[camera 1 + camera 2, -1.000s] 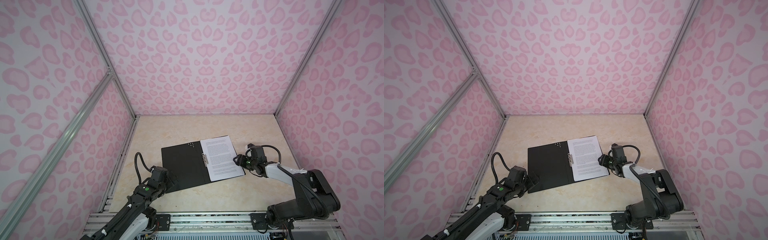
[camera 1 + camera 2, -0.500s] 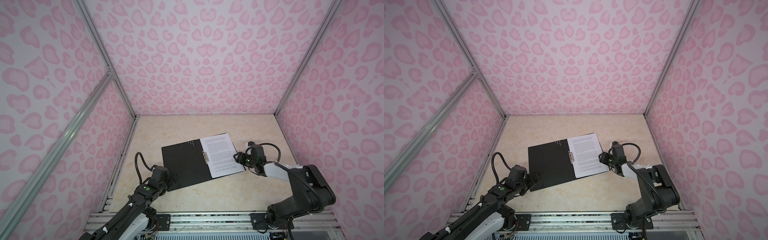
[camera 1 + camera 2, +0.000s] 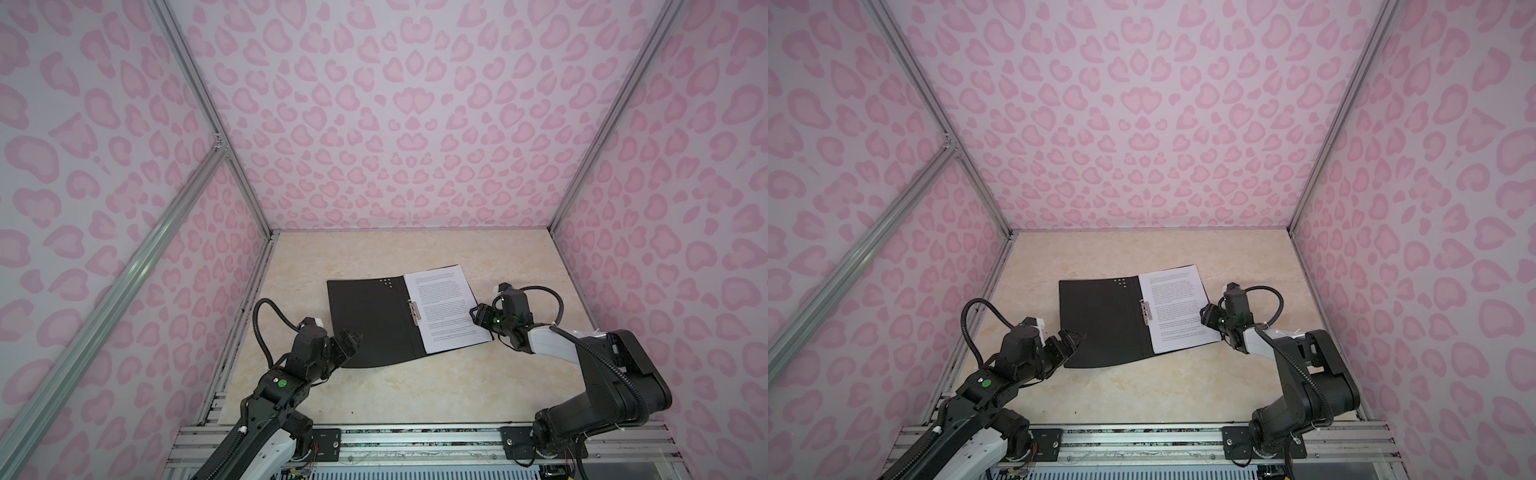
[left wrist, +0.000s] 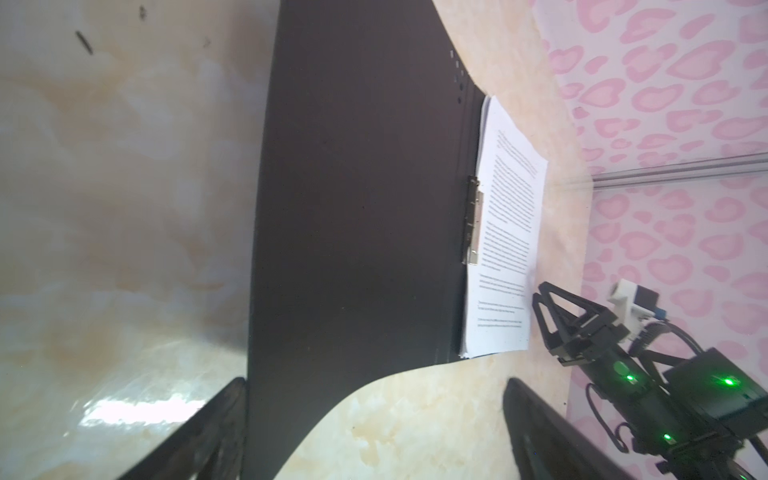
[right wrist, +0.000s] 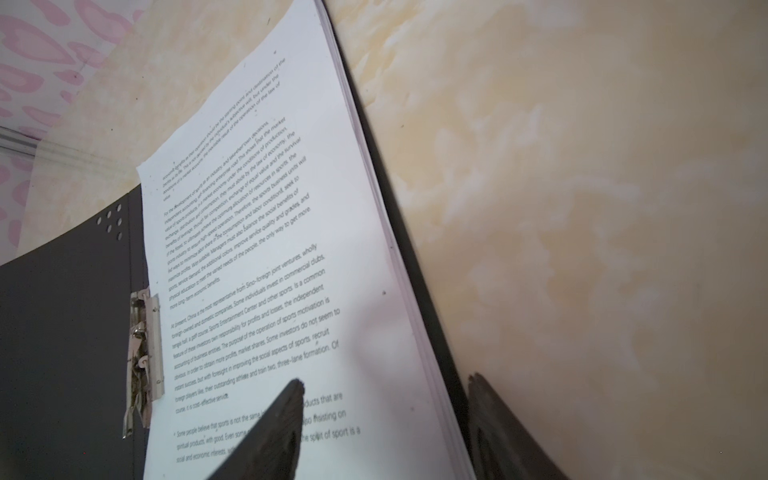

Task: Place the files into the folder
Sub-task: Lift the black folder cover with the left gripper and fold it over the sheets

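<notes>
1 folder point(image 3: 365, 324) lies open on the counter point(image 3: 374, 395), 1 stack of files point(image 3: 446, 307) inside — left end effector point(image 3: 348, 341) and right end effector point(image 3: 478, 318) both released.

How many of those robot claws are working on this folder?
2. The left gripper is at the near left corner of the open folder, jaws wide apart. The right gripper straddles the right edge of the paper stack. None appears hidden.

Twin high views downward; both wrist views low, near the folder point(image 4: 353, 208)
</notes>
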{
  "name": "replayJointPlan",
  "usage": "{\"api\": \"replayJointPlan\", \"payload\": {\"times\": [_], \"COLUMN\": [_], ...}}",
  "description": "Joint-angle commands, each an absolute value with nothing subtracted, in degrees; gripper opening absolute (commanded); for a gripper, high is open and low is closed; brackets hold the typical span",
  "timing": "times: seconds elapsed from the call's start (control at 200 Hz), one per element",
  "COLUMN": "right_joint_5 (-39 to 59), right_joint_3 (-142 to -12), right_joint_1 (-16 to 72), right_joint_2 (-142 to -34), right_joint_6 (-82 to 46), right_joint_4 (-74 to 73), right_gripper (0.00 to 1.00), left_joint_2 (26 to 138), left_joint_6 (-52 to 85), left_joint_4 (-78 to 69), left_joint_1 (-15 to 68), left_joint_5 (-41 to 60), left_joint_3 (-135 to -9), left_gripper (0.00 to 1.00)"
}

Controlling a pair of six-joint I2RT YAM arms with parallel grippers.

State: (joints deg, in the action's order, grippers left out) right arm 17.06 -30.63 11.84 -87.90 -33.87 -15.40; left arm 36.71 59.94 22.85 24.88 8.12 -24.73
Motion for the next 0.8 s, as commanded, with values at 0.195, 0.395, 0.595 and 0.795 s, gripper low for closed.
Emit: {"api": "replayJointPlan", "payload": {"times": [0.195, 0.395, 0.595, 0.795], "right_joint_5": [28.84, 29.75, 30.78, 29.08], "right_joint_3": [-29.93, -29.58, -29.28, -28.36], "right_joint_1": [12.39, 12.18, 12.13, 11.57], "right_joint_2": [-88.29, -88.18, -87.22, -82.64], "right_joint_6": [-36.03, -36.48, -36.63, -36.11], "right_joint_4": [-9.57, -10.45, -11.00, -10.04], "right_gripper": [0.62, 0.62, 0.65, 0.72], "left_joint_2": [41.47, 51.61, 65.45, 83.16], "left_joint_6": [55.12, 50.39, 43.45, 40.65], "left_joint_4": [13.35, 12.80, 14.16, 11.97], "left_joint_1": [31.33, 39.77, 50.49, 57.92], "left_joint_5": [16.66, 12.15, 3.68, 3.01], "left_joint_3": [-35.37, -44.38, -56.66, -69.21], "left_gripper": [0.97, 0.97, 0.98, 0.98]}}
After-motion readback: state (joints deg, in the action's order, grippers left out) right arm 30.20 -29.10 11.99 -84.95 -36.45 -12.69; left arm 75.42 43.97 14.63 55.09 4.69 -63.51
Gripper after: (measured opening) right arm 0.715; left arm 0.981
